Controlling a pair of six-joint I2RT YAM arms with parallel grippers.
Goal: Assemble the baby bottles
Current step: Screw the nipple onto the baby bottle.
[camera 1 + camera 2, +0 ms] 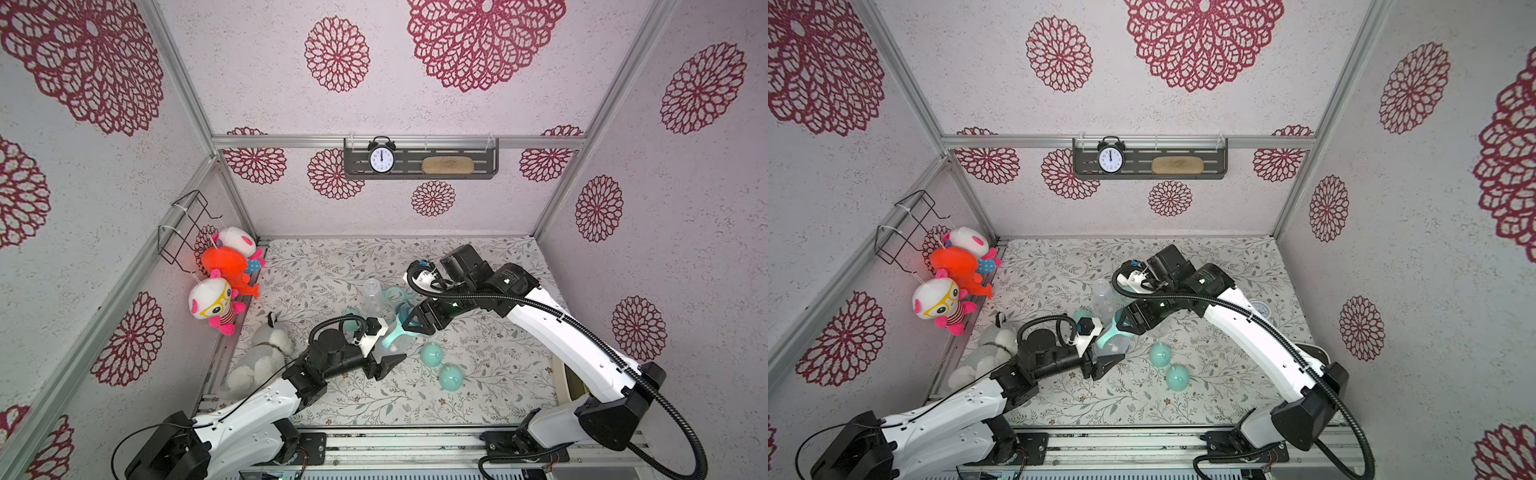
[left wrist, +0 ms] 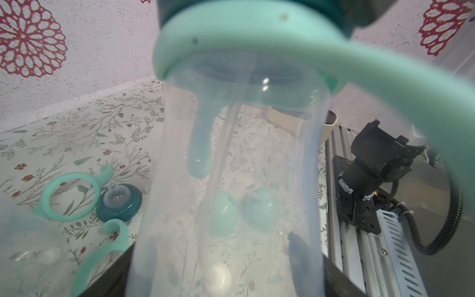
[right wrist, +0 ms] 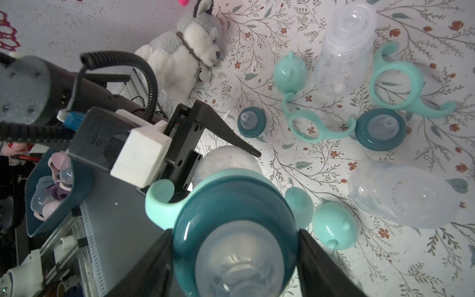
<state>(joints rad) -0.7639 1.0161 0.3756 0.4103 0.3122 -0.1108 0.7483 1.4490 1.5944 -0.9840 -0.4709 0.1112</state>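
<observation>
A clear baby bottle (image 1: pixel 390 344) (image 1: pixel 1115 345) hangs tilted over the middle of the mat. My left gripper (image 1: pixel 384 348) (image 2: pixel 226 277) is shut on its clear body (image 2: pixel 231 180). A mint two-handled ring (image 2: pixel 257 33) sits at its neck. On top is a dark teal nipple collar (image 3: pixel 231 205), and my right gripper (image 1: pixel 404 322) (image 3: pixel 235 257) is shut on it, jaws pressing both sides. Two more clear bottles (image 3: pixel 344 46) (image 3: pixel 403 195) lie loose, beside two mint rings (image 3: pixel 395 84) (image 3: pixel 318 128), two collars (image 3: pixel 251 122) (image 3: pixel 380 128) and three mint caps (image 3: pixel 290 72) (image 3: pixel 334 226) (image 3: pixel 299 203).
A plush husky (image 1: pixel 266 353) lies at the mat's left edge under hanging plush toys (image 1: pixel 224 282) and a wire basket (image 1: pixel 187 226). A wall shelf holds an alarm clock (image 1: pixel 381 156). A cream container (image 1: pixel 569 382) sits at the right edge. A blue bin (image 3: pixel 51 180) stands off the table.
</observation>
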